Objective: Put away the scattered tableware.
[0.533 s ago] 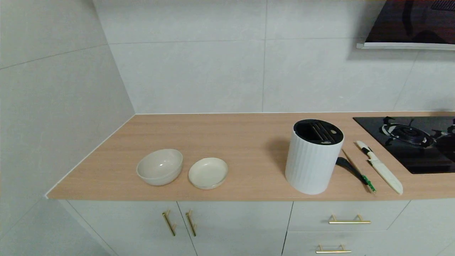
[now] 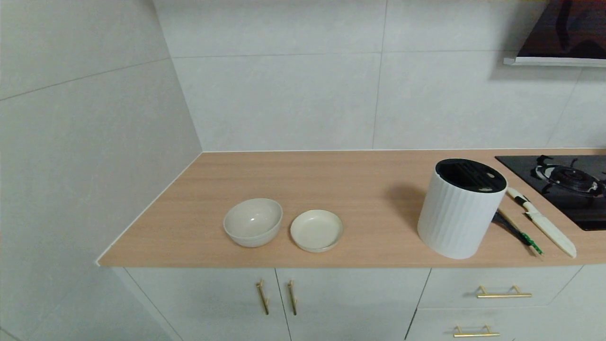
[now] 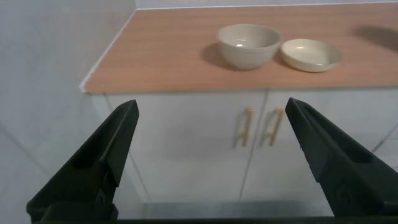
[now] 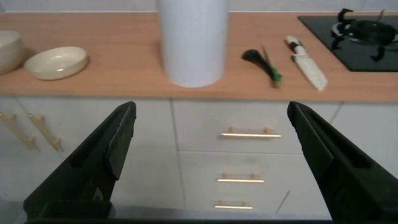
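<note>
Wood-grain countertop (image 2: 293,184) against pale tiled wall (image 2: 284,94) at the back and on the left. At the right end, black glass hob (image 2: 575,203) with a burner grate (image 2: 570,176); dark range hood (image 2: 563,33) above. Below, white cabinet doors (image 2: 213,303) with upright gold handles (image 2: 262,297), beside drawers (image 2: 502,279) with horizontal gold ones.
</note>
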Controlling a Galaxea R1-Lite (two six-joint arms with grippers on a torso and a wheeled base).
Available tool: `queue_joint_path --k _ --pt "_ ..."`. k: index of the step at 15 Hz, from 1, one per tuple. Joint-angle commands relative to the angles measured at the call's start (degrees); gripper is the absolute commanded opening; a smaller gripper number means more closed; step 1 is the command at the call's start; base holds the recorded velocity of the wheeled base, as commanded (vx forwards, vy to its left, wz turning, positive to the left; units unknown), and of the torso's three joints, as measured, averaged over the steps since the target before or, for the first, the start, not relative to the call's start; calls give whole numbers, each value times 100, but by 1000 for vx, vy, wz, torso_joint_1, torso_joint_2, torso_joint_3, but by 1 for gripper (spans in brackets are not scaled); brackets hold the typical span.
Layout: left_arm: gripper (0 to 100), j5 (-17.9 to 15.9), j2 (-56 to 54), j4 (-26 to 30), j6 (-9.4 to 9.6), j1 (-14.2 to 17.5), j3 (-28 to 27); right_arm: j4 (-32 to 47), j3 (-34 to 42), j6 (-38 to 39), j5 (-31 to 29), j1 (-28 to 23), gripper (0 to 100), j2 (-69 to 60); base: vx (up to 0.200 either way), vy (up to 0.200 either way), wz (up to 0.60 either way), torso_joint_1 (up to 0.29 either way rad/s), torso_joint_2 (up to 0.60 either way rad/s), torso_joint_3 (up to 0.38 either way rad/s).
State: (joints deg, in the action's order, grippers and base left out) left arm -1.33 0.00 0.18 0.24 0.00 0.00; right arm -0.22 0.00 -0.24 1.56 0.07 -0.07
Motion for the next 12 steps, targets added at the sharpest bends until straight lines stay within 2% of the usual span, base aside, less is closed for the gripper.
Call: queue_joint_path --k 1,11,12 --pt "100 1 9 -1 2 0 0 -4 0 -2 2 1 100 7 0 200 0 2 2 7" --pt "100 -8 9 -1 11 0 0 -4 0 -2 2 1 100 7 0 200 0 1 2 1" --pt "100 1 9 -1 11 0 0 -4 0 -2 2 1 100 7 0 0 0 0 0 0"
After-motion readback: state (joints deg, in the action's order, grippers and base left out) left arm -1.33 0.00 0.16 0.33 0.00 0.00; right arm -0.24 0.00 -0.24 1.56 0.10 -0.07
